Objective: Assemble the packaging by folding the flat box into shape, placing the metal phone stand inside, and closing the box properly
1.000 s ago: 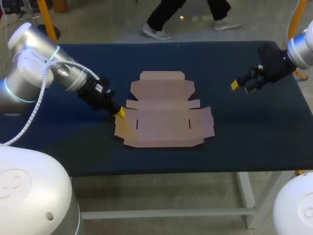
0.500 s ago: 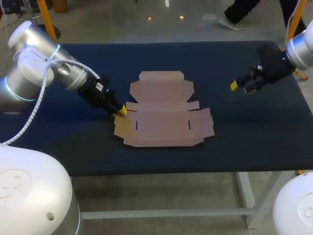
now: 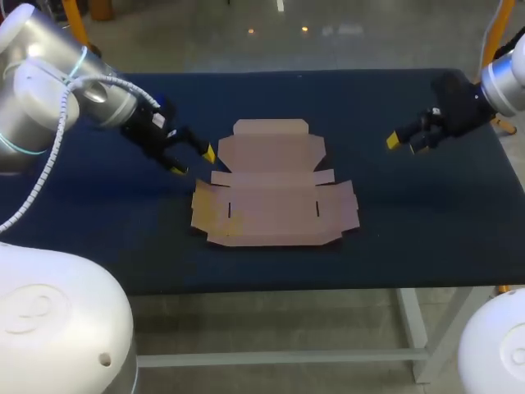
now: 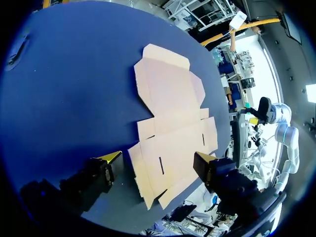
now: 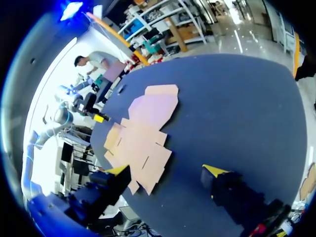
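The flat brown cardboard box (image 3: 275, 185) lies unfolded in the middle of the dark blue table, its flaps spread out. My left gripper (image 3: 193, 162) hovers just off the box's left rear corner, open, with nothing between its fingers. From the left wrist, the box (image 4: 168, 118) lies ahead of and below the open left gripper (image 4: 158, 162). My right gripper (image 3: 404, 144) hangs open and empty over the table's right side, well away from the box. The right wrist view shows the box (image 5: 143, 131) far ahead of the right gripper (image 5: 165, 172). A small object, likely the metal phone stand, lies on the table's left part.
The blue table top (image 3: 410, 213) has bare cloth around the box on every side. Its front edge (image 3: 312, 289) runs close below the box's near flaps.
My left gripper has opened, let go of the box's left flap, and drawn back up and to the left. The flap lies flat again. The right arm has stayed put.
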`<state>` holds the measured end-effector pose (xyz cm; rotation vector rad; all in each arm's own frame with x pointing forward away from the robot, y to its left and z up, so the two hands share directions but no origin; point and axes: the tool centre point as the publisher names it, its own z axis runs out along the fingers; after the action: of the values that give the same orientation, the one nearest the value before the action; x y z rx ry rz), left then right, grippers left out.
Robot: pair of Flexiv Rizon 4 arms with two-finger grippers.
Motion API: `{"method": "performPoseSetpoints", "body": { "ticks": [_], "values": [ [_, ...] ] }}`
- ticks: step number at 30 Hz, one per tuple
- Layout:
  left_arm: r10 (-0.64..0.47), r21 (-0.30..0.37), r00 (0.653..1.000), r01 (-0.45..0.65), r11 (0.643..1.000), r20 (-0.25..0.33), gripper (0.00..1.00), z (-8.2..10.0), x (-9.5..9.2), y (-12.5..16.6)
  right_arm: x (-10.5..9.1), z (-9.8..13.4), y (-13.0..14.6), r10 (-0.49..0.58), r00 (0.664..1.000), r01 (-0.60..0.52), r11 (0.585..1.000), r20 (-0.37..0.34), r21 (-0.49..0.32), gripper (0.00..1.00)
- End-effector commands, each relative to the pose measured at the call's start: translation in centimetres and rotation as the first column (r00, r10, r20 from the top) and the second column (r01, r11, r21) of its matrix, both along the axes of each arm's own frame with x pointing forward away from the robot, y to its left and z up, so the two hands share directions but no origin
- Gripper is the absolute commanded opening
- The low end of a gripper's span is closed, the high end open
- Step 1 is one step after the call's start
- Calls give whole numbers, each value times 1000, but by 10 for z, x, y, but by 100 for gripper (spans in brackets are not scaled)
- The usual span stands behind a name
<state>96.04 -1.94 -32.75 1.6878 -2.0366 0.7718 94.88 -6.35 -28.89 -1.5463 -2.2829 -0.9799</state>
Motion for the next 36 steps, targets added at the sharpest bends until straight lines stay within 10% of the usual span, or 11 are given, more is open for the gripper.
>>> {"method": "performPoseSetpoints", "body": {
  "ticks": [1, 3, 4, 6, 26, 36],
  "values": [
    [40, 41, 999, -41, 998, 37, 62, 12, -11, 3, 6, -7, 1, 9, 1000, -10, 1000, 16, 11, 100],
    [46, 47, 998, -48, 998, 44, 0, 13, -11, 4, 10, -10, 1, 17, 1000, -17, 1000, 23, 16, 100],
    [51, 50, 998, -54, 997, 47, 0, 14, -11, 4, 12, -11, 2, 18, 999, -18, 1000, 28, 17, 49],
    [57, 56, 997, -60, 997, 52, 0, 15, -11, 6, 16, -14, 2, 22, 999, -22, 999, 33, 24, 0],
    [222, 132, 953, -252, 959, 207, 0, 39, -12, 30, 34, -22, 21, -33, 999, 34, 999, -15, 19, 0],
    [198, 90, 968, -214, 973, 156, 0, 23, -1, 33, 43, -40, 24, -119, 978, 125, 992, -169, 25, 0]
  ]
}}
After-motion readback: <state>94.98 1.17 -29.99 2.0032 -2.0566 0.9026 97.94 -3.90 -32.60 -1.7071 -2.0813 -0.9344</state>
